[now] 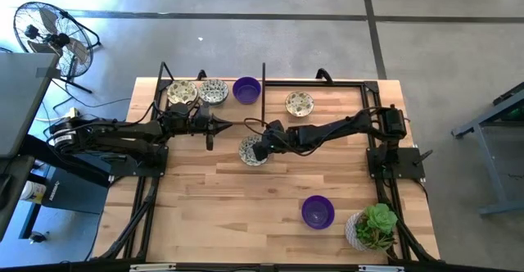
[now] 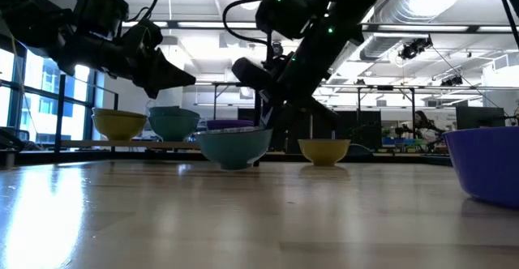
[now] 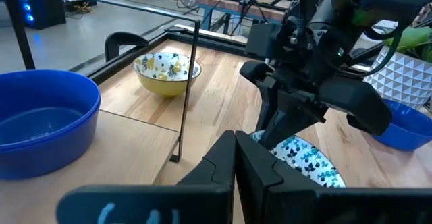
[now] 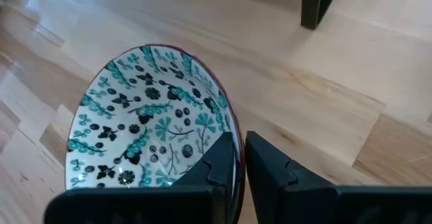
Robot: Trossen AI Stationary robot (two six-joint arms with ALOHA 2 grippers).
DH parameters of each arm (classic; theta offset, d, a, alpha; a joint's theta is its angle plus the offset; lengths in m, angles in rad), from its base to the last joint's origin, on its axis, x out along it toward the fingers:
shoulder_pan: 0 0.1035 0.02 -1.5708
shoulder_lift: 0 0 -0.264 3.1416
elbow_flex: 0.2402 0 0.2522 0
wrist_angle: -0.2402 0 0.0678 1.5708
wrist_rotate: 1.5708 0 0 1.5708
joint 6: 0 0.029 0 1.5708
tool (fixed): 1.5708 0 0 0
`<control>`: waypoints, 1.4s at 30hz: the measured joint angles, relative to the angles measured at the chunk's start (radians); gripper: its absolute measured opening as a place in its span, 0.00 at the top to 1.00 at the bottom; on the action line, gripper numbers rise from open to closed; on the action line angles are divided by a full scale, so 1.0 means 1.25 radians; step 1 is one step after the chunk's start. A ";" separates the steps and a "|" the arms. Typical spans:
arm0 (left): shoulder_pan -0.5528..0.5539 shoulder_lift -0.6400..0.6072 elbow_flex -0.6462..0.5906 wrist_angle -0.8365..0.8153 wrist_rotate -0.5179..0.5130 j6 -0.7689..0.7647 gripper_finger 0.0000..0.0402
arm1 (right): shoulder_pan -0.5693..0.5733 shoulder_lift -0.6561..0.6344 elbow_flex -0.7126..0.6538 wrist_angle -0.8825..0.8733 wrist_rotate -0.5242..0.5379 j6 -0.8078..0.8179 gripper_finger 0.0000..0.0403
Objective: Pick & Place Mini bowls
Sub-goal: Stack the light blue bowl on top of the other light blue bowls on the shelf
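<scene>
A cream bowl with a teal speckled pattern stands on its base at the middle of the table. My right gripper reaches in from the table's right and is shut on its rim. In the low view the same bowl sits upright on the wood. My left gripper hovers shut just left of it, above the table, and holds nothing. Two patterned bowls and a purple bowl stand along the far edge. My right gripper holds the bowl's rim on the side toward the table's right. One finger is inside the bowl and the other is outside. The fingers slant down from the right. The bowl stands upright with its base on the table.
Another patterned bowl sits at the far right. A second purple bowl and a potted green plant stand near the front right. A thin dark upright rod rises at the far middle, and a black frame runs along the table's edges.
</scene>
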 joint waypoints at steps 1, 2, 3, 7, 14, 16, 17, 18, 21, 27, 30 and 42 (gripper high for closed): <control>0.000 0.000 0.000 0.000 0.000 0.000 1.00 | 0.000 0.000 0.000 0.003 0.000 0.000 0.93; 0.000 0.000 0.000 0.000 0.000 0.000 1.00 | 0.000 0.000 0.000 0.007 0.000 0.000 0.93; 0.000 0.000 0.000 0.000 0.000 0.000 1.00 | 0.000 0.004 0.000 0.019 0.000 0.000 0.93; 0.000 0.000 0.000 0.000 0.000 0.000 1.00 | 0.001 0.030 -0.001 0.070 -0.010 -0.009 0.93; 0.000 0.000 0.000 -0.006 0.002 0.000 1.00 | 0.001 0.026 -0.001 0.093 -0.003 -0.015 0.92; 0.000 0.000 0.000 -0.006 0.003 0.000 1.00 | 0.001 0.025 -0.001 0.098 -0.003 -0.014 0.89; 0.000 0.000 0.000 -0.006 0.006 0.000 1.00 | 0.001 0.025 -0.001 0.099 -0.005 -0.014 0.87; 0.000 0.000 0.000 -0.006 0.013 0.002 1.00 | 0.001 0.025 -0.001 0.099 -0.007 -0.018 0.85; 0.000 0.000 0.000 -0.006 0.025 0.019 1.00 | 0.001 0.023 -0.001 0.099 0.000 -0.057 0.78; 0.000 0.000 0.000 -0.001 0.063 0.021 1.00 | 0.014 -0.029 -0.001 0.104 0.080 -0.204 0.73; 0.000 0.000 0.000 0.003 0.104 0.015 1.00 | 0.040 -0.074 -0.013 0.109 0.149 -0.307 0.80; -0.057 0.008 0.012 -0.034 0.125 0.018 1.00 | 0.040 -0.290 -0.430 0.607 -0.008 -0.554 0.98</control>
